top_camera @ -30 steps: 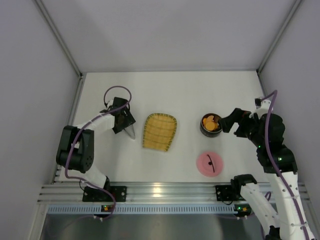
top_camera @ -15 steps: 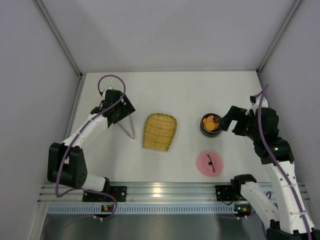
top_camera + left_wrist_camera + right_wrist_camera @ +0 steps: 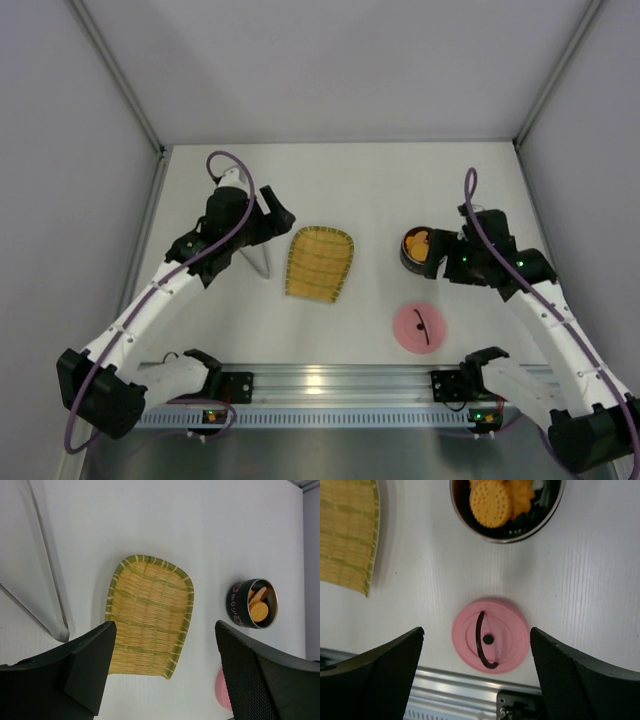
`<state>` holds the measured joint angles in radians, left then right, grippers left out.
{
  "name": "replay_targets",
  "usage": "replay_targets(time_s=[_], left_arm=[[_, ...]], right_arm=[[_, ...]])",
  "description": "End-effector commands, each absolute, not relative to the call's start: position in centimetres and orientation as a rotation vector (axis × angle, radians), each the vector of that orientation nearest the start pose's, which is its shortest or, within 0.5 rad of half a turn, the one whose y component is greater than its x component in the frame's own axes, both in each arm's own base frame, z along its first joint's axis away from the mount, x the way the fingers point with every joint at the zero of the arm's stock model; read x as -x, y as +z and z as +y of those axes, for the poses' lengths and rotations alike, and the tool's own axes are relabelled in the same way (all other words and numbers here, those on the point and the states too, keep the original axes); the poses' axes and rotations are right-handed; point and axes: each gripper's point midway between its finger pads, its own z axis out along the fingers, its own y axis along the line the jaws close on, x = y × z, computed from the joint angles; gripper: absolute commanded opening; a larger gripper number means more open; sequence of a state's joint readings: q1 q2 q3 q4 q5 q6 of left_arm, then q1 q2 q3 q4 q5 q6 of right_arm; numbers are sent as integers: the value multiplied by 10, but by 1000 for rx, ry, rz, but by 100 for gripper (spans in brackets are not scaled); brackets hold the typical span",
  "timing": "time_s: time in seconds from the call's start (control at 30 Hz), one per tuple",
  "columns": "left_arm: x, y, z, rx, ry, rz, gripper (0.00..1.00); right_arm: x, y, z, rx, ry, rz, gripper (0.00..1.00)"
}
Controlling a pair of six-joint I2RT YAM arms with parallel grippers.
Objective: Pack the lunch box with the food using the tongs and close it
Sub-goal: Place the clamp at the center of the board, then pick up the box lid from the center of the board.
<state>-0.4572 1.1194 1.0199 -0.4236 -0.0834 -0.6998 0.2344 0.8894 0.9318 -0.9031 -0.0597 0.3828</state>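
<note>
**Reader:** What are the largest parts in the overhead view?

**Legend:** A white bench (image 3: 400,180) carries everything. The left arm (image 3: 160,290) rises from its base and bends inward over the bench's left half. The right arm (image 3: 545,310) does the same on the right half.

**Reader:** What lies between the arms?

**Legend:** A yellow woven tray (image 3: 320,263) lies flat near the middle of the bench. The tongs (image 3: 260,255) lie on the bench just left of the tray, with neither claw gripping them. In the left wrist view they (image 3: 50,600) run along the left edge, apart from the fingers (image 3: 90,665).

**Reader:** How do the claws stand?

**Legend:** The left claw (image 3: 165,626) is spread wide with nothing in it, and the tray shows below the gap. The right claw (image 3: 476,630) is also spread wide and holds nothing, and the lid shows below its gap.

**Reader:** Where is the lunch box?

**Legend:** The lunch box (image 3: 420,250) stands uncovered, right of the tray and just beside the right claw. Its pink lid (image 3: 420,328) lies flat on the bench nearer the arm bases, apart from the pot, with its black handle mark facing up.

**Reader:** And the food?

**Legend:** The food (image 3: 491,502) sits inside the lunch box. A round orange biscuit lies on top, beside an orange flower-shaped piece, with dark pieces underneath.
</note>
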Motion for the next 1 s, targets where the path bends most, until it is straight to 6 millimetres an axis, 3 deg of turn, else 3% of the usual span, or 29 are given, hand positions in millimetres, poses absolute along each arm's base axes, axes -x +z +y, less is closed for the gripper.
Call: replay_targets(time_s=[0.0,0.13,0.27,0.33,0.63,0.97], left_arm=[[-303,246,-175,251,-655,2109,85],[-295,254,-180,232,-722,2073,85],[-291,255,-178,216,-724,2068,86],[-287,254,-177,210,-726,2065,86],[-273,256,-180,176,-786,2055,86],[-275,252,-181,175,-780,2069,87]], right_arm=[[-189,164,85,-133,245,2608,86],[-163,127,103,-65,137,2760,79],[-162,111,105,-111,91,2779,67],[-162,107,103,-159,79,2769,55],[-150,70,102,-256,90,2792,54],[-153,60,108,-259,143,2769,46]])
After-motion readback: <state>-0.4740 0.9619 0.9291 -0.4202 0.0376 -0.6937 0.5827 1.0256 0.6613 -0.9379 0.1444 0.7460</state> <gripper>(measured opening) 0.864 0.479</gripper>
